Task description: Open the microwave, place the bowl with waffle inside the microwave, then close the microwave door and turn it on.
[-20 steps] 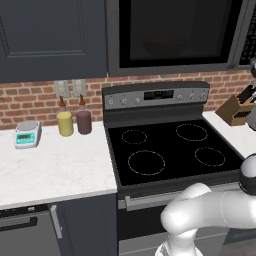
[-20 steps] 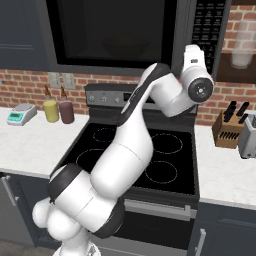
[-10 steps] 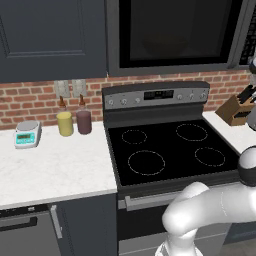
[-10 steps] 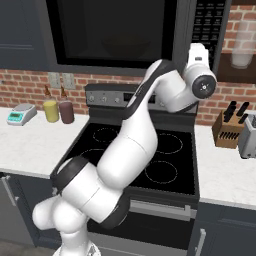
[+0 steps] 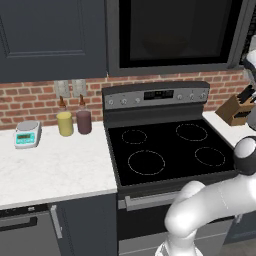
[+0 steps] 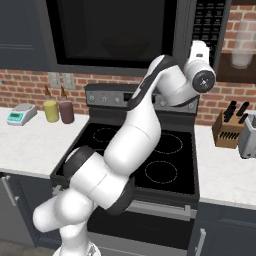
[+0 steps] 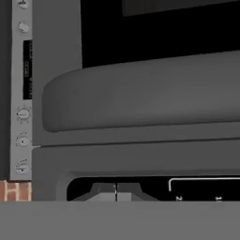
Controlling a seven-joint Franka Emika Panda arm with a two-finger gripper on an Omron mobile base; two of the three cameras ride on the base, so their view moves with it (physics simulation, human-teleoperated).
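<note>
The microwave door (image 6: pixel 112 31) is shut, high above the stove (image 6: pixel 145 155). The tool (image 7: pixel 116 192) is pinched closed, holding nothing — it sits right up by the door's right edge, where a long bar handle (image 7: pixel 140 101) runs along that edge.

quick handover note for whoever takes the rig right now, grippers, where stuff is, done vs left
Gripper: shut, holding nothing, raised at the right side of the microwave, close to its button panel.
Microwave door: closed.
Bowl: a faint rounded shape behind the dark glass looks like it, inside the cavity; the waffle can't be made out.
Done, as it looks: door opened, bowl put in, door closed.
Left: press the panel to turn the microwave on.
</note>
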